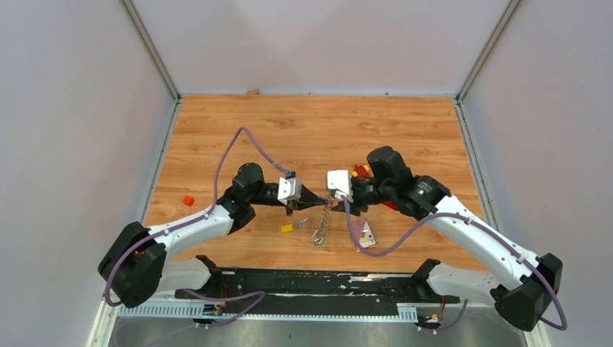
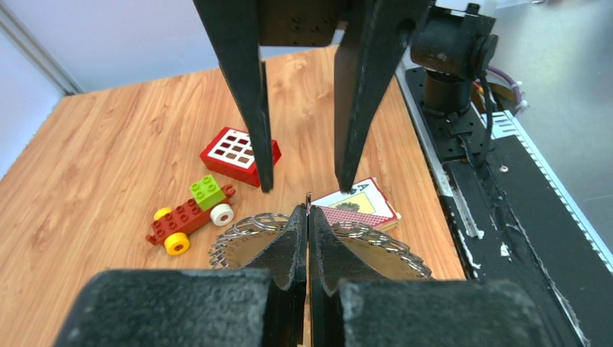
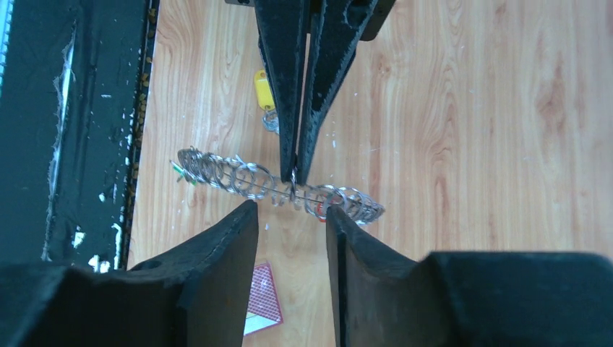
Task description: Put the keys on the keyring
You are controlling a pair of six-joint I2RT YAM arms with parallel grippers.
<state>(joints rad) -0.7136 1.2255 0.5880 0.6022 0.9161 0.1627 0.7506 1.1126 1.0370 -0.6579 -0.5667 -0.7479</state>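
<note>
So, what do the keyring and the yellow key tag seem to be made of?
The keyring looks like bare metal wire: silvery, shiny loops with bright glints. The yellow key tag seems plastic: even, opaque colour, soft sheen; too small to be sure.

The tabletop [image 1: 303,130] is light brown wood with wavy lines. The keyring [image 3: 246,177] is shiny silver. One key [image 3: 262,88] has a yellow head. The flat block [image 2: 240,153] is red with white squares. The toy car [image 2: 181,218] is red with a green brick and yellow and white wheels. The card [image 3: 262,300] has a red criss-cross back. The little cube [image 1: 188,200] is orange.
</note>
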